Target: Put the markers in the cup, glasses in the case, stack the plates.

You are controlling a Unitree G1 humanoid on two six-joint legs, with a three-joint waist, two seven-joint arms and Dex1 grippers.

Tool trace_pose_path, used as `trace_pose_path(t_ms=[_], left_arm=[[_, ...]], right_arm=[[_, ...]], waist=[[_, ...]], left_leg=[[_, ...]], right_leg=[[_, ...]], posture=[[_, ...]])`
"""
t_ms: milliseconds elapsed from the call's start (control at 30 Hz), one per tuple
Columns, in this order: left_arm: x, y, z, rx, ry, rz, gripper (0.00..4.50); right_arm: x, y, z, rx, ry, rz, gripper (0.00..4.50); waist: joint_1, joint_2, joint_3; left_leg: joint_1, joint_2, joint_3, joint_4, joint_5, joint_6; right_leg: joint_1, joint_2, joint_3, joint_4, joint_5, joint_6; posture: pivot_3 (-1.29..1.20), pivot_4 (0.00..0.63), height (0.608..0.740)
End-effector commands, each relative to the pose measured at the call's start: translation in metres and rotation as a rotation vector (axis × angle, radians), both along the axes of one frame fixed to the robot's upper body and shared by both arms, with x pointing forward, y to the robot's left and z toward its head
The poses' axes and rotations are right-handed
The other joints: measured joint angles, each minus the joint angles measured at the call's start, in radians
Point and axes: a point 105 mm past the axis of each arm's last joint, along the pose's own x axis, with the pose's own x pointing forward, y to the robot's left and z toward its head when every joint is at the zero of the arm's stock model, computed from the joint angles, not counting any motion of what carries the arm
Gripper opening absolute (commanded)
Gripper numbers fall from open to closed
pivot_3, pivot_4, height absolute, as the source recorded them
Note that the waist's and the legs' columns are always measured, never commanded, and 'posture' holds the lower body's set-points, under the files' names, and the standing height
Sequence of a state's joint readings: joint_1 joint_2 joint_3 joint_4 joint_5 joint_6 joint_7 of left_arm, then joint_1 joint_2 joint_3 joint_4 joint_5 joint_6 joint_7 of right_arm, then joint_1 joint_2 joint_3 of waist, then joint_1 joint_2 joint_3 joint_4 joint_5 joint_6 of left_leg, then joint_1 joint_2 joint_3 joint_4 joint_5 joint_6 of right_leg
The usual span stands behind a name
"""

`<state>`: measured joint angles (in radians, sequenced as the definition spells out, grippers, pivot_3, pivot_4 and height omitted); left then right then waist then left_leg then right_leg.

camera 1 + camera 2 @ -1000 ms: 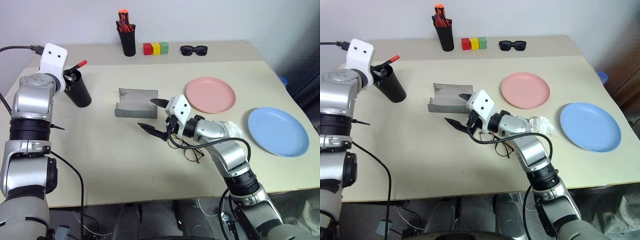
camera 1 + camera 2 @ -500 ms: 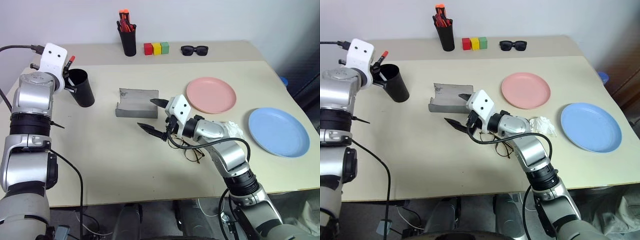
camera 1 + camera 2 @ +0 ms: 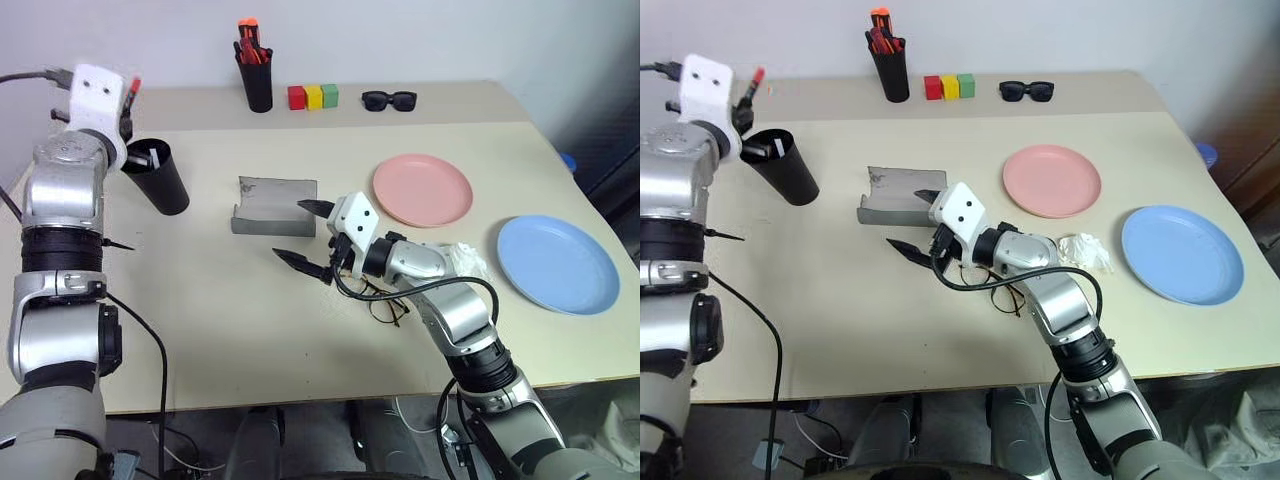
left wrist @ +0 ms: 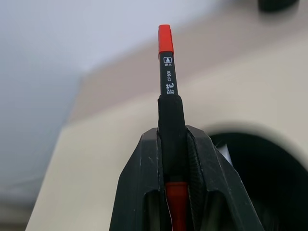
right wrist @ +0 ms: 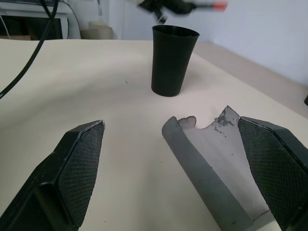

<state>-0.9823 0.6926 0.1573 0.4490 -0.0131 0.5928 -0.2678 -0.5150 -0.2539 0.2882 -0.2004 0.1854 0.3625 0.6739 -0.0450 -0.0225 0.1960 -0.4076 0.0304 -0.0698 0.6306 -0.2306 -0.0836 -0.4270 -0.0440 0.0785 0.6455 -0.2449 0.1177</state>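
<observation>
Red marker [image 4: 165, 39] is pinched in our left claw [image 4: 174, 144] again, lifted from the cup [image 3: 160, 178]; not dropped yet. Right claw [image 5: 168, 173] gapes wide.

Bare table [image 3: 200, 290] lies between cup [image 3: 163, 177] and case [image 3: 272, 207]; glasses [image 3: 385, 300] crowd the right gripper [image 3: 308, 236].

Scene evenly lit from above w/ soft white light; short faint shadows cast on the table [image 3: 200, 330]. No strong glare seen. Head views show the left gripper blurred. In left wrist view, cup [image 4: 269, 159] rim and background are blurred; in right wrist view, the far gripper is smeared.
</observation>
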Motion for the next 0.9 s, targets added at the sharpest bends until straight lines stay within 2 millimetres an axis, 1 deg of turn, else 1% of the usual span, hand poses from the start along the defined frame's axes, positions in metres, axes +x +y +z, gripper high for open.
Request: trace_pose_path(t_ms=[33, 67, 133, 167, 200, 233, 333, 400, 433, 500, 533, 633, 667, 767, 833, 900], left_arm=[[-0.019, 0.000, 0.026, -0.072, -0.143, -0.019, 0.04], [-0.024, -0.004, 0.028, -0.112, -0.166, -0.037, 0.04], [-0.037, -0.014, 0.049, -0.129, -0.330, -0.071, 0.04], [-0.045, -0.016, 0.057, -0.108, -0.415, -0.062, 0.04], [-0.051, -0.016, 0.061, -0.106, -0.473, -0.050, 0.04], [-0.054, -0.016, 0.060, -0.111, -0.503, -0.039, 0.04], [-0.053, -0.015, 0.048, -0.038, -0.516, 0.014, 0.04], [-0.046, -0.016, 0.031, -0.091, -0.450, 0.028, 0.04], [-0.043, -0.013, 0.023, -0.123, -0.411, 0.071, 0.04], [-0.040, -0.012, 0.014, -0.188, -0.329, 0.133, 0.04], [-0.040, -0.013, 0.014, -0.219, -0.311, 0.150, 0.04], [-0.040, -0.028, 0.015, -0.461, -0.213, 0.228, 0.04], [-0.040, -0.032, 0.014, -0.502, -0.173, 0.249, 0.04], [-0.042, -0.045, 0.010, -0.546, -0.035, 0.310, 0.04], [-0.045, -0.051, 0.013, -0.593, -0.009, 0.331, 0.04], [-0.049, -0.054, 0.011, -0.682, 0.012, 0.357, 0.04]], right_arm=[[-0.009, 0.002, 0.015, 0.032, -0.063, 0.022, 4.50], [-0.009, 0.002, 0.015, 0.031, -0.063, 0.021, 4.50], [-0.009, 0.001, 0.014, 0.030, -0.061, 0.022, 4.50], [-0.009, 0.001, 0.014, 0.029, -0.060, 0.022, 4.50], [-0.008, 0.002, 0.013, 0.028, -0.058, 0.024, 4.50], [-0.008, 0.002, 0.013, 0.028, -0.057, 0.025, 4.50], [-0.008, 0.005, 0.013, 0.028, -0.058, 0.039, 4.50], [-0.008, 0.006, 0.014, 0.026, -0.060, 0.044, 4.50], [-0.008, 0.006, 0.014, 0.025, -0.061, 0.045, 4.50], [-0.008, 0.005, 0.014, 0.023, -0.063, 0.045, 4.50], [-0.008, 0.005, 0.014, 0.022, -0.064, 0.045, 4.50], [-0.008, 0.003, 0.013, 0.021, -0.059, 0.039, 4.50], [-0.008, 0.003, 0.013, 0.021, -0.057, 0.039, 4.50], [-0.009, 0.003, 0.012, 0.022, -0.052, 0.040, 4.50], [-0.010, 0.003, 0.011, 0.021, -0.051, 0.042, 4.50], [-0.009, 0.003, 0.011, 0.019, -0.051, 0.044, 4.50]], waist=[[-0.003, 0.000, 0.000], [-0.002, 0.000, 0.000], [0.000, 0.000, 0.000], [0.000, 0.000, 0.000], [0.001, 0.000, 0.000], [0.002, 0.000, 0.000], [0.001, 0.000, 0.000], [0.001, 0.000, 0.000], [0.001, 0.000, 0.000], [0.001, 0.000, 0.000], [0.000, 0.000, 0.000], [0.004, -0.002, 0.000], [0.005, -0.003, 0.000], [0.001, -0.004, 0.000], [-0.005, -0.003, 0.000], [-0.009, -0.003, 0.000]], left_leg=[[0.000, 0.000, 0.000, 0.000, 0.000, 0.000], [0.000, 0.000, 0.000, 0.000, 0.000, 0.000], [0.000, 0.000, 0.000, 0.000, 0.000, 0.000], [0.000, 0.000, 0.000, 0.001, 0.000, 0.000], [0.000, 0.000, 0.000, 0.001, 0.000, 0.000], [0.000, 0.000, 0.000, 0.001, 0.000, 0.000], [0.001, 0.000, 0.000, 0.001, 0.000, 0.000], [0.001, 0.000, 0.000, 0.001, 0.000, 0.000], [0.001, 0.000, 0.000, 0.001, 0.000, 0.000], [0.001, 0.000, 0.000, 0.002, 0.000, 0.000], [0.000, 0.000, 0.000, 0.002, 0.000, 0.000], [-0.001, -0.001, -0.001, 0.002, 0.000, 0.000], [-0.002, -0.001, -0.002, 0.003, 0.000, 0.000], [-0.002, -0.001, -0.004, 0.002, 0.000, 0.000], [0.000, -0.001, -0.004, 0.001, 0.000, 0.000], [0.000, -0.001, -0.004, 0.000, 0.000, 0.000]], right_leg=[[0.000, 0.000, 0.000, 0.000, 0.000, 0.000], [0.000, 0.000, 0.000, 0.000, 0.000, 0.000], [0.000, 0.000, 0.000, 0.001, 0.000, 0.000], [0.000, 0.000, 0.000, 0.001, 0.000, 0.000], [0.000, 0.000, 0.000, 0.001, 0.000, 0.000], [0.000, -0.001, 0.000, 0.001, 0.000, 0.000], [0.000, -0.001, 0.000, 0.001, 0.000, 0.000], [0.000, 0.000, 0.000, 0.001, 0.000, 0.000], [0.000, 0.000, 0.000, 0.002, 0.000, 0.000], [0.000, 0.000, 0.000, 0.002, 0.000, 0.000], [0.000, 0.000, 0.000, 0.002, 0.000, 0.000], [0.000, 0.000, -0.001, 0.001, 0.000, 0.000], [0.000, 0.000, -0.002, 0.001, 0.000, 0.000], [0.001, -0.001, -0.003, 0.001, 0.000, 0.000], [0.001, 0.000, -0.002, 0.001, 0.000, 0.000], [0.001, 0.000, -0.002, 0.001, 0.000, 0.000]], posture=[[0.00, 0.150, 0.740], [0.00, 0.150, 0.740], [0.00, 0.150, 0.740], [0.00, 0.150, 0.740], [0.00, 0.150, 0.740], [0.00, 0.150, 0.740], [0.00, 0.150, 0.740], [0.00, 0.150, 0.740], [0.00, 0.150, 0.740], [0.00, 0.150, 0.740], [0.00, 0.150, 0.740], [0.00, 0.150, 0.740], [0.00, 0.150, 0.740], [0.00, 0.150, 0.740], [0.00, 0.150, 0.740], [0.00, 0.150, 0.740]])
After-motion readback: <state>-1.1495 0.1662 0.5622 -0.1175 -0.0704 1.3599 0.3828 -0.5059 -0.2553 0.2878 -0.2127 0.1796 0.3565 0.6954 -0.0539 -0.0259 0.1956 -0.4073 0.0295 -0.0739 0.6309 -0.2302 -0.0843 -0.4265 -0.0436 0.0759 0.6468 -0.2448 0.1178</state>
